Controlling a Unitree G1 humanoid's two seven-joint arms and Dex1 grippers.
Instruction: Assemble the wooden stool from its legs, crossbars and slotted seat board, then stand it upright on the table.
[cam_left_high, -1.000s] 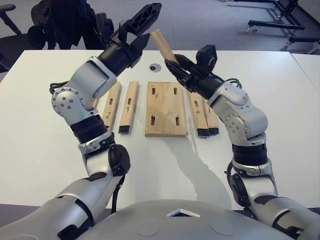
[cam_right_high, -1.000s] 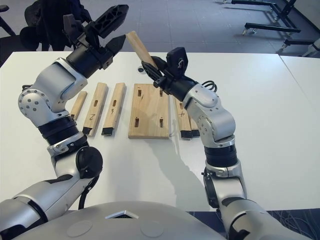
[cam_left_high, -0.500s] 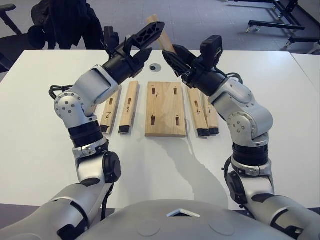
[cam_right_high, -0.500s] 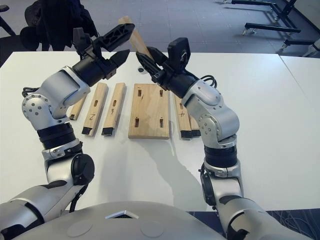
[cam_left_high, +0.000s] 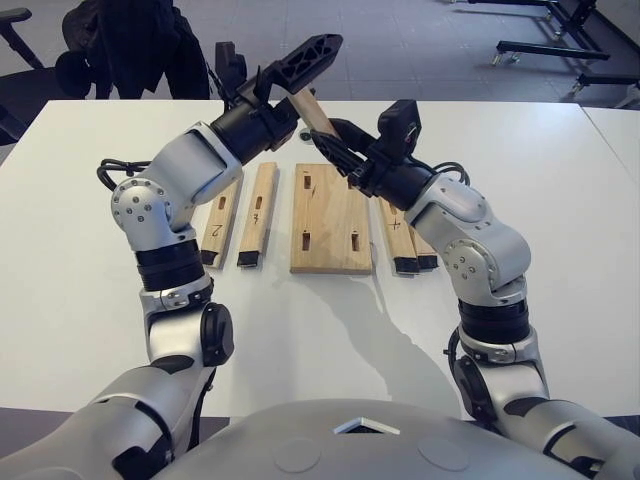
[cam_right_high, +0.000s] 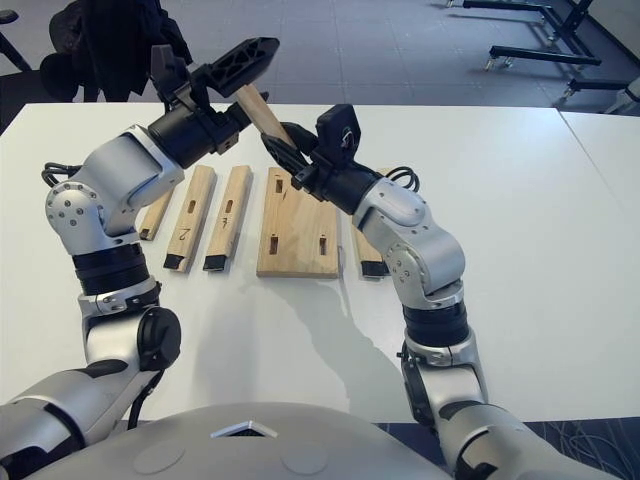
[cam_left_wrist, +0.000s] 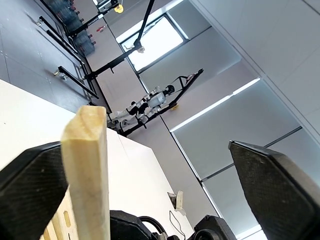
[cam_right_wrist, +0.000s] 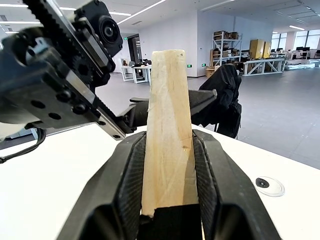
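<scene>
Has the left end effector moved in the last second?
Yes. The left end effector shifted right, toward the seat board, and now straddles the crossbar.

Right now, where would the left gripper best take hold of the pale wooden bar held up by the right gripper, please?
Probably the free upper end of the pale wooden bar: the right gripper clamps its lower part. It slants up, so come from the robot's left, where the open left gripper flanks it, closing on its flat faces.

the wooden bar (cam_right_wrist: 169, 130) is pale tan, the legs (cam_left_high: 259, 213) black-tipped, the table (cam_left_high: 80, 250) white.
</scene>
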